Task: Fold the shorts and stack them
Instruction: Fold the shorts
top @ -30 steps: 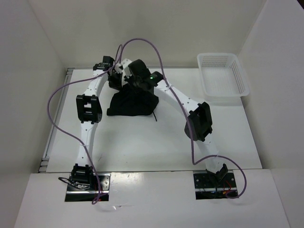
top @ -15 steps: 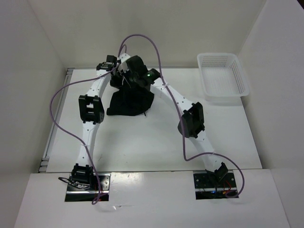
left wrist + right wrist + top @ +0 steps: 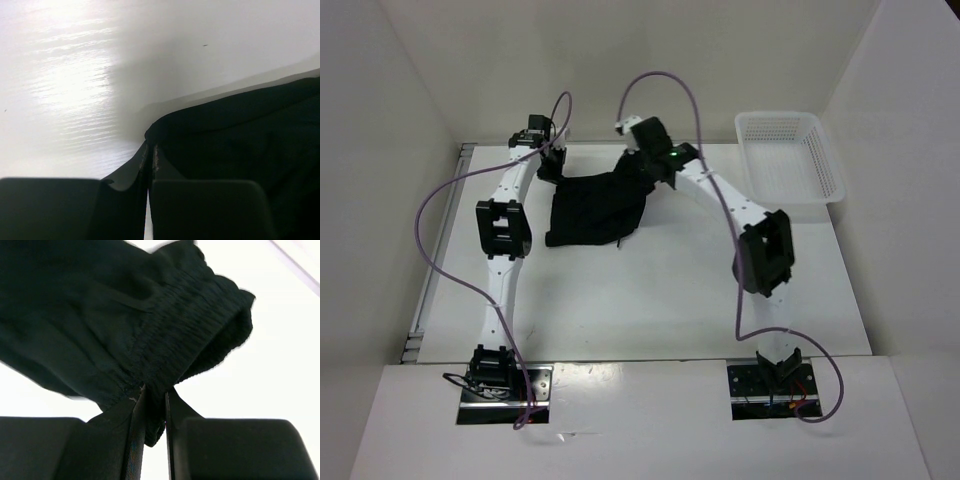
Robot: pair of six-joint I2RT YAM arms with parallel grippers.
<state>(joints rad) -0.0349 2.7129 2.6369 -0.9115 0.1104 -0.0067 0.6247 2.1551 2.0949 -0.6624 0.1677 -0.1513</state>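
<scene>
The black shorts [image 3: 592, 208] lie spread at the far middle of the white table. My left gripper [image 3: 551, 168] is shut on their far left corner, and the black fabric [image 3: 240, 135] runs off to the right of its closed fingers [image 3: 200, 210]. My right gripper [image 3: 642, 172] is shut on the far right corner and holds it well off the table. The ribbed elastic waistband [image 3: 185, 335] is pinched between its fingers [image 3: 132, 440], with a thin drawstring sticking out from the cloth's near edge.
A white mesh basket [image 3: 790, 160] stands at the far right of the table. Purple cables loop above both arms. White walls close in the far side, left and right. The table [image 3: 640, 300] shows bare in front of the shorts.
The right gripper has swung a little to the right and pulled the bunched shorts out wide. The left gripper shifted slightly left and kept its hold.
</scene>
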